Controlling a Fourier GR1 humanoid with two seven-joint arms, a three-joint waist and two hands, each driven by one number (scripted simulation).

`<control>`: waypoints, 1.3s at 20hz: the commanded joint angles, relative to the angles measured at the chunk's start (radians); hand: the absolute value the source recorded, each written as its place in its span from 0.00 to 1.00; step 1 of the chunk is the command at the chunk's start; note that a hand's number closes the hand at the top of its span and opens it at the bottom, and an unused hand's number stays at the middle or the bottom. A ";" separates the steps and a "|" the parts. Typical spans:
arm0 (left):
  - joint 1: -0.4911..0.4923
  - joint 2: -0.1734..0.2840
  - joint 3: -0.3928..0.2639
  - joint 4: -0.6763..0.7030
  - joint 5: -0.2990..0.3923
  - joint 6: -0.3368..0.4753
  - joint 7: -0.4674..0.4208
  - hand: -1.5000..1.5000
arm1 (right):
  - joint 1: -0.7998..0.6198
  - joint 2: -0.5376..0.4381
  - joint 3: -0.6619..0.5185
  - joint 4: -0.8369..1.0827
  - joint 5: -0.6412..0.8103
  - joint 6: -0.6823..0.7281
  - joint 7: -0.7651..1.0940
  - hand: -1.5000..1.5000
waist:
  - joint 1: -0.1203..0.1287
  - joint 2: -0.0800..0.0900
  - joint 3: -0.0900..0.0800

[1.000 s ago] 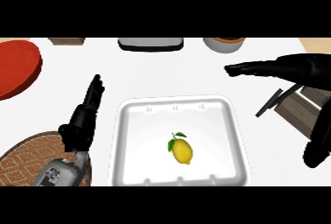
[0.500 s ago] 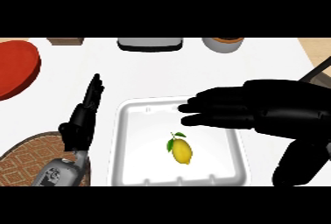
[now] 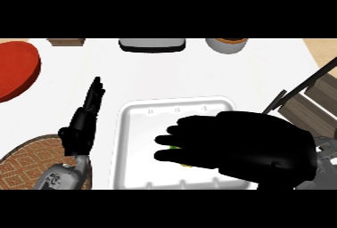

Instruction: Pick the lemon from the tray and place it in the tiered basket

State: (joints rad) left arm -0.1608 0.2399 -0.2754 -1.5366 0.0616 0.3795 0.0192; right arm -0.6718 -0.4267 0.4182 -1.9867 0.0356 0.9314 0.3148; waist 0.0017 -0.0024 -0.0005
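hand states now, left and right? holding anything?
Left hand: open, fingers straight, beside the tray, holding nothing.
Right hand: over the lemon in the tray; grasp cannot be told.

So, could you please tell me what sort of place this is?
Most likely a kitchen counter: a white worktop bears a white tray, a red plate at the left edge and a woven mat at lower left. The right hand hovers over the tray.

White counter [image 3: 191, 71] carries a white tray [image 3: 135, 147], red plate [image 3: 13, 69], woven mat [image 3: 26, 164]
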 commanded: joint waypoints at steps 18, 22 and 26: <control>0.013 -0.040 0.047 -0.066 -0.079 -0.066 0.070 0.50 | 0.083 -0.024 0.070 -0.010 0.431 0.088 -0.147 0.00 | 0.005 0.002 0.001; -0.041 -0.094 0.063 0.054 -0.103 -0.057 0.000 0.50 | 0.089 -0.029 0.149 0.076 0.583 -0.006 -0.300 0.00 | 0.006 0.005 0.001; -0.009 -0.060 0.112 0.045 -0.049 -0.130 -0.042 0.50 | 0.101 -0.060 0.160 0.010 0.637 -0.048 -0.395 0.00 | 0.005 0.004 0.001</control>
State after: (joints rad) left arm -0.1796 0.1622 -0.2002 -1.5104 -0.0221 0.3021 0.0229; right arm -0.5742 -0.4617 0.5406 -1.9684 0.5858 0.9471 0.0273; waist 0.0054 0.0014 0.0003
